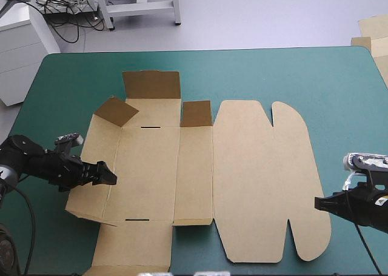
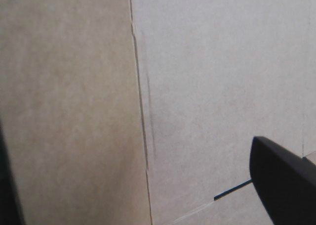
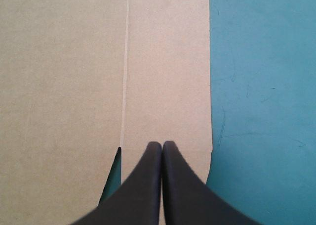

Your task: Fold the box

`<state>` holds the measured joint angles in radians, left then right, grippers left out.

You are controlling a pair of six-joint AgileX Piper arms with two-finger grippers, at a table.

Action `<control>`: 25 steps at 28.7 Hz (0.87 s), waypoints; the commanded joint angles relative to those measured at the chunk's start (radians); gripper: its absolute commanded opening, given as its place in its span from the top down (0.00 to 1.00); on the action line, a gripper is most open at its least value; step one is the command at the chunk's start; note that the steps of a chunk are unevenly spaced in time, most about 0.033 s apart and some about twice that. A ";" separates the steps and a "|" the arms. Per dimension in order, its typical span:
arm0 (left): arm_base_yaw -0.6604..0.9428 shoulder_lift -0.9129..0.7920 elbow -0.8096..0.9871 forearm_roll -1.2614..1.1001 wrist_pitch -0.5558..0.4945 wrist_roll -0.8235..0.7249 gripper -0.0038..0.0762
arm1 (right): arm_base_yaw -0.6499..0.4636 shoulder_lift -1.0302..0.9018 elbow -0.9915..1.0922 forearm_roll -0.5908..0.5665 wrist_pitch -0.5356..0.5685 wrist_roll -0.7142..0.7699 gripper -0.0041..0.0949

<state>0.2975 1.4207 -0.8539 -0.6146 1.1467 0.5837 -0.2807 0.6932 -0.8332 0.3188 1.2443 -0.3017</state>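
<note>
Nearest to me, the left tool (image 1: 110,177) is open: in its own view the fingers (image 2: 281,180) stand wide apart, with only brown board between and ahead of them. It is low over the left wall (image 1: 97,161) of the box (image 1: 248,179), close to the crease (image 2: 143,136) where this wall meets the floor panel. The right tool (image 1: 317,203) is closed and holds nothing. Its tip is over the lid (image 3: 163,62), just inside the right edge, but it does not press down.

The box lies in the middle of the teal-green surface (image 1: 339,94), mostly flat. The left wall is a little tilted up, and the far flaps (image 1: 151,85) stand raised.

I judge that the step in hand is raising the left wall, early in the task. The next move needs the left tool to take this wall and turn it upright about the crease, while the right tool stays still above the sheet.
</note>
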 commanded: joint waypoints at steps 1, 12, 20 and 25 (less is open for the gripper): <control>-0.005 -0.025 -0.017 -0.045 0.012 -0.008 0.05 | 0.000 0.004 -0.025 0.023 -0.024 -0.009 0.98; -0.089 -0.025 -0.017 -0.005 0.005 -0.008 0.28 | 0.000 0.004 -0.025 0.023 -0.022 -0.009 0.98; -0.102 -0.025 -0.017 -0.003 -0.009 -0.030 0.93 | 0.000 0.004 -0.025 0.023 -0.015 -0.009 0.98; -0.102 -0.025 -0.017 0.021 -0.031 -0.072 0.96 | 0.000 0.004 -0.025 0.023 -0.015 -0.009 0.98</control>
<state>0.2035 1.4207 -0.8524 -0.5676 1.1135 0.5339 -0.2807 0.6932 -0.8332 0.3188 1.2443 -0.3017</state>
